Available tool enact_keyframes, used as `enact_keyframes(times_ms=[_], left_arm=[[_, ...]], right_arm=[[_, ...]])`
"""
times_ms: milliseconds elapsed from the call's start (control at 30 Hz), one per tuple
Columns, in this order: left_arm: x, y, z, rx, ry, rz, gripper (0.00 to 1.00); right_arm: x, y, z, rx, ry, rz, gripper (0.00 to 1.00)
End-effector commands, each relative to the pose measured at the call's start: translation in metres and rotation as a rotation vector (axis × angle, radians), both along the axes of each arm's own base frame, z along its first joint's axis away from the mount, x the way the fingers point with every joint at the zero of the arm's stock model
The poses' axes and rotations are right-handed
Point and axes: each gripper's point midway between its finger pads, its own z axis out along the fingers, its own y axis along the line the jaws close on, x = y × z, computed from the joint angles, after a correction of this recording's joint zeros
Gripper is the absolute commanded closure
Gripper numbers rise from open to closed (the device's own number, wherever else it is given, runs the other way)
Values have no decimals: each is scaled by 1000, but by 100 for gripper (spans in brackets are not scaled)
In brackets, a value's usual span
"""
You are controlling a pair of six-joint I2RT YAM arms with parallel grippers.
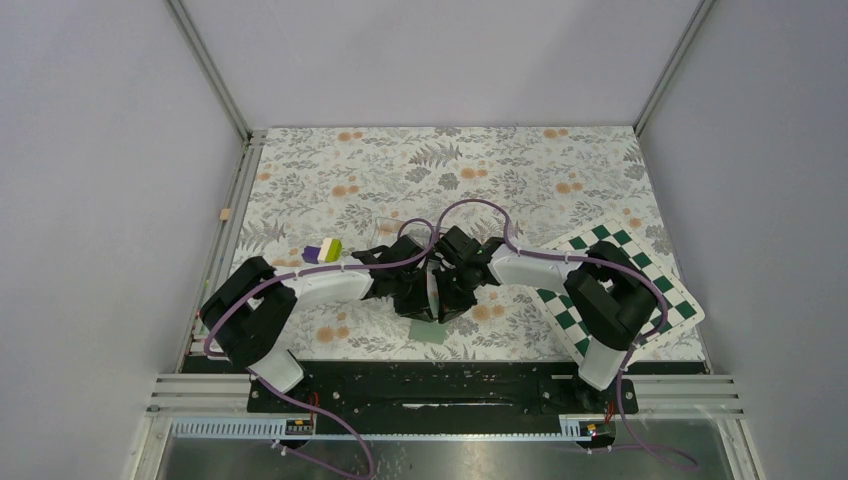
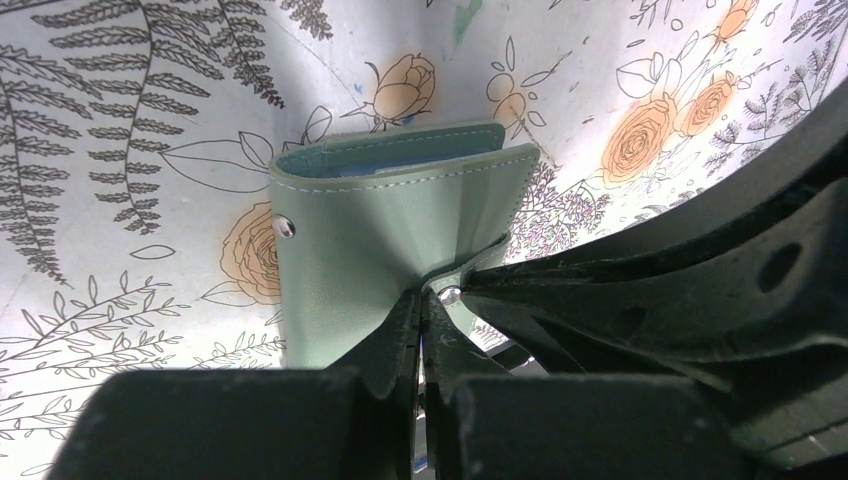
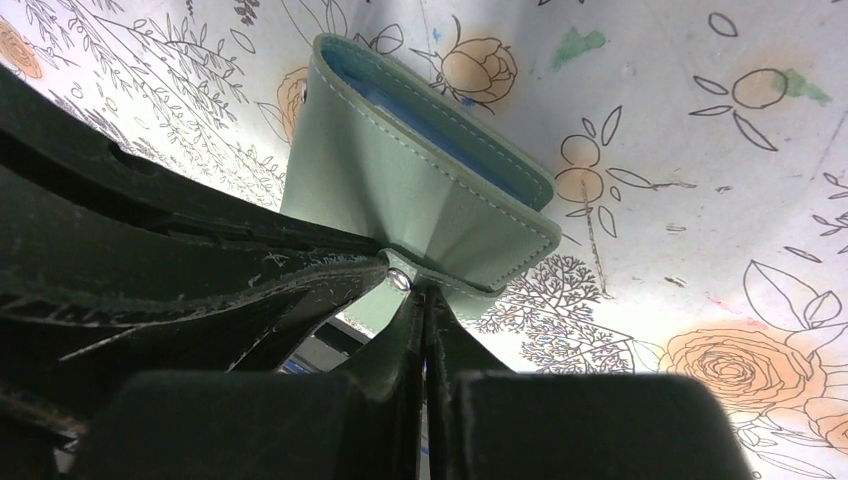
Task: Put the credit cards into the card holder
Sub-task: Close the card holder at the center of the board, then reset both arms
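Both arms meet over the middle of the worktop's near edge, and the card holder lies on the cloth beneath them. The left gripper has its fingers pressed together on the sage-green flap just beside a snap stud. The right gripper pinches the same strip of leather from the other side. The two pincers are almost touching.

I see no credit cards anywhere, so I cannot tell whether they are already in the pale blue pockets or hidden under the arms.

The main risk, as I judge it, is the shared grip. Both pincers hold one thin flap so close together that if either arm pulls away unevenly, the leather may slip out or the fold may twist shut. If it does slip out, the holder would be left on the cloth with its pockets facing the wrong way. The black fingers could also knock into each other. And with both pincers busy, neither is free to fetch a card.

A floral cloth of ferns and orange roses covers the worktop. A green-and-white chequered board lies by the right edge, under the right arm. A small purple, yellow and white block sits left of centre, well apart from the holder. Plain pale walls close in three sides, with metal rails running up the far corners.
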Motion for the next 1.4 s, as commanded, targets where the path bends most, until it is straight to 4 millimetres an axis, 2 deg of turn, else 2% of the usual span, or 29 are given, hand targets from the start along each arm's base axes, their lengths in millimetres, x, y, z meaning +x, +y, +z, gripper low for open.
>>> enact_keyframes(times_ms=[0,133,333,400,433,533,667,733,833,1033,1233,1300,1367], left_arm=[[4,-8,-4,-7,-44,8,100],[6,-6,5,0,-64,1,100],[8,-5,11,-2,-86,-3,100],[12,-5,21,-19,-124,3,89],[14,-6,28,-35,-145,9,79],[21,-9,56,-116,-213,29,55],[31,-12,99,-314,-296,62,30],[35,-6,118,-427,-331,87,20],[44,10,138,-542,-390,126,2],[61,60,156,-676,-450,219,1],[91,123,156,-650,-541,371,1],[107,146,157,-564,-611,428,1],[123,172,155,-407,-682,484,1]], right_arm=[[1,-8,-5,-45,-98,44,100],[10,1,31,41,-174,23,100],[13,4,54,90,-219,19,100],[13,3,59,102,-232,19,100],[13,1,62,107,-239,20,98],[14,-6,70,122,-264,5,85],[18,-21,83,148,-308,-34,62],[22,-31,88,167,-328,-68,46],[31,-53,94,189,-358,-142,26],[44,-97,96,219,-385,-280,2],[62,-135,93,168,-465,-383,1],[72,-153,93,119,-512,-434,1],[85,-174,95,49,-580,-476,0]])
